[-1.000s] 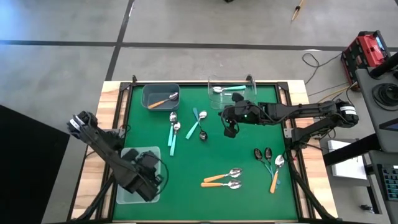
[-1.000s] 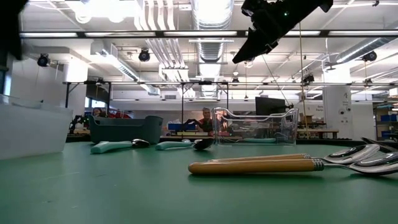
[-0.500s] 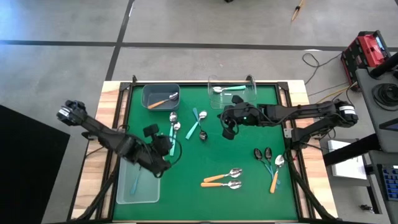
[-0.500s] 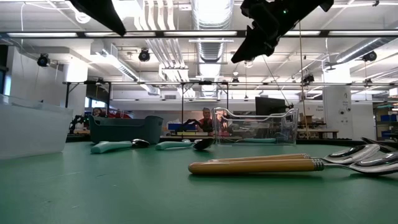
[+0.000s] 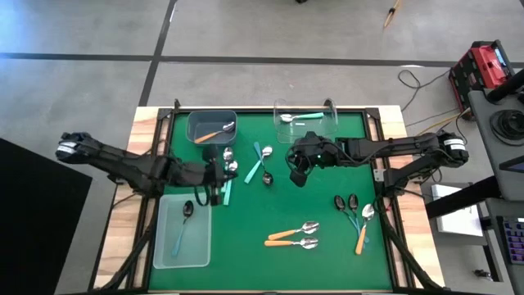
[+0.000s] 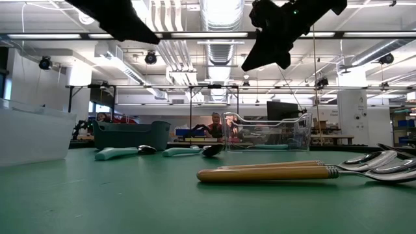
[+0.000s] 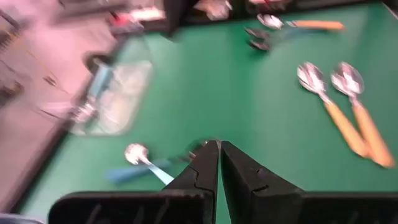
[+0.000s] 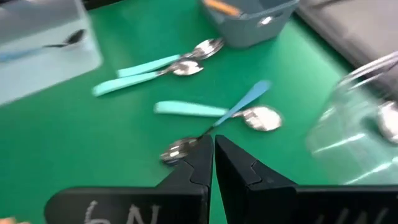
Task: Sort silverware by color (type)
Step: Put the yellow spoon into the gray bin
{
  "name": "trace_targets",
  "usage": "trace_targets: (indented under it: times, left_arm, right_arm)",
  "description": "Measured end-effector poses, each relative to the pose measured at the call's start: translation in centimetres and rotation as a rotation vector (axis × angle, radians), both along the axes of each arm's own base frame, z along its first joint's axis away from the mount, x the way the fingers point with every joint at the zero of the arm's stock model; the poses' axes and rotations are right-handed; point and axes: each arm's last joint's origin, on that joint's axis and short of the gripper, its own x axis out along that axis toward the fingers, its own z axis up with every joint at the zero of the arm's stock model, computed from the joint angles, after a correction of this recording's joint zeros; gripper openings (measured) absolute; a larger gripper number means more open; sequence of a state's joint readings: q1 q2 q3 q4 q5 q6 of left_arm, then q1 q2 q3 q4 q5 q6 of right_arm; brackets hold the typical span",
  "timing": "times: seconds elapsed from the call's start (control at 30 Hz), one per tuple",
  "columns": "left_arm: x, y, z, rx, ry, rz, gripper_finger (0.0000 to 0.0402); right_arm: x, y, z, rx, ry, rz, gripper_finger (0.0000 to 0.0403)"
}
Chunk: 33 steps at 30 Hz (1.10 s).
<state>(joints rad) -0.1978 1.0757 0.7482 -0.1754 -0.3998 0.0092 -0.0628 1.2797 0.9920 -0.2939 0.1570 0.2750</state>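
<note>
A: Which spoon is nearest the right gripper (image 5: 296,174)?

B: The crossed pair (image 5: 262,166), a dark-bowled spoon with a thin light-blue handle (image 8: 214,127) over a teal-handled spoon (image 8: 211,112), is seen just beyond its fingertips, toward the table's middle. Its fingers are pressed together, nothing held.

A: And the long axis?

B: The blue handle is laid slantwise across the fingers' line, so a wrist turn is probably called for.

A: The left gripper (image 5: 214,187)?

B: It is closed and empty, beside two teal-handled spoons (image 5: 228,174); the clear bin (image 5: 164,246) already holds one dark spoon (image 5: 183,221).
</note>
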Motion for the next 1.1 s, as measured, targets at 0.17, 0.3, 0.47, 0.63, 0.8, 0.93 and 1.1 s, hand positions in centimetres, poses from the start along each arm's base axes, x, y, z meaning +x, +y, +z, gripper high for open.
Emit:
trace_targets:
  times: [0.17,0.3,0.47,0.63,0.8,0.93,1.1]
  left_arm:
    - [-0.2,2.6,1.2,0.089,-0.09,0.031,0.0001]
    - [-0.1,4.1,2.4,0.107,-0.16,-0.115,0.0001]
    - [-0.1,5.9,3.1,0.103,-0.246,-0.331,0.0001]
    - [-0.1,7.7,3.2,0.164,-0.268,-0.305,0.0001]
    - [-0.3,9.3,3.5,0.226,-0.287,-0.245,0.0001]
    - [-0.6,10.4,3.7,0.265,-0.291,-0.199,0.0001]
    - [-0.9,11.5,3.9,0.29,-0.305,-0.148,0.0001]
  right_arm:
    - [0.0,0.3,-0.1,0.156,-0.01,0.004,0.0009]
    - [-0.1,0.4,-0.3,0.222,-0.002,-0.028,0.0009]
    - [-0.2,0.5,-0.4,0.271,0.004,-0.069,0.0009]
    - [-0.4,0.6,-0.6,0.348,0.016,-0.13,0.0009]
    - [-0.9,0.8,-1.1,0.462,0.08,-0.193,0.0009]
    - [-1.3,1.5,-1.5,0.536,0.134,-0.263,0.0009]
    - [-1.6,2.7,-1.8,0.624,0.176,-0.324,0.0009]
